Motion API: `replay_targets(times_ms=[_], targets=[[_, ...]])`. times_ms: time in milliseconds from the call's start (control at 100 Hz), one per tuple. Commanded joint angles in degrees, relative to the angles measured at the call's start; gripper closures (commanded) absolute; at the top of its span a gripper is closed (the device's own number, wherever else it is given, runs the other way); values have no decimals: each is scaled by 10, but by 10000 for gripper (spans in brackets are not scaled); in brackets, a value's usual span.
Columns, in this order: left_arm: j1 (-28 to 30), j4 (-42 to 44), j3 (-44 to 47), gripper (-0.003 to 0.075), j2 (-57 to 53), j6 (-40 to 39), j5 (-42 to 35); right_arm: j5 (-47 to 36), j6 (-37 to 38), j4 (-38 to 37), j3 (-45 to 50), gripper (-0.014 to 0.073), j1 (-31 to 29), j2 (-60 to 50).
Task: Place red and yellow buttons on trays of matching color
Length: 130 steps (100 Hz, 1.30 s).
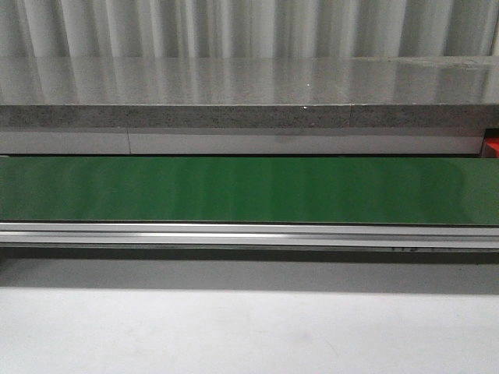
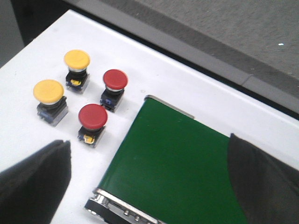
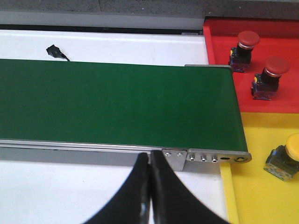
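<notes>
Two yellow-capped push buttons (image 2: 48, 91) (image 2: 77, 59) and two red-capped push buttons (image 2: 92, 116) (image 2: 115, 79) stand on the white tabletop (image 2: 154, 74) at upper left of the left wrist view, beside the green conveyor belt (image 2: 173, 172). The left hand (image 2: 149, 186) has its fingers wide apart, empty. The right hand (image 3: 149, 186) has its fingers pressed together. At right of the right wrist view, two red buttons (image 3: 247, 39) (image 3: 275, 66) sit in the red plastic tray (image 3: 224, 46), one yellow button (image 3: 294, 147) in the yellow plastic tray (image 3: 252, 196).

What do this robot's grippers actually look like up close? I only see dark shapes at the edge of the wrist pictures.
Little shows. The left gripper has two black, matte fingers with broad, rounded, blurry outlines. The right gripper has two black, smooth fingers that curve and taper to narrow tips. No cables, markings or arm links are visible, and neither arm appears in the front view.
</notes>
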Motion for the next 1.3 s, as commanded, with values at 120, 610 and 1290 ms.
replay_targets(times_ms=[120, 610, 1290], targets=[[51, -8, -54, 71, 116, -7, -41, -41, -5, 3, -14, 661, 0, 1], [82, -8, -65, 71, 287, -7, -148, -41, -5, 3, -14, 661, 0, 1], [82, -8, -143, 206, 420, -7, -135, -41, -5, 3, -14, 661, 0, 1]])
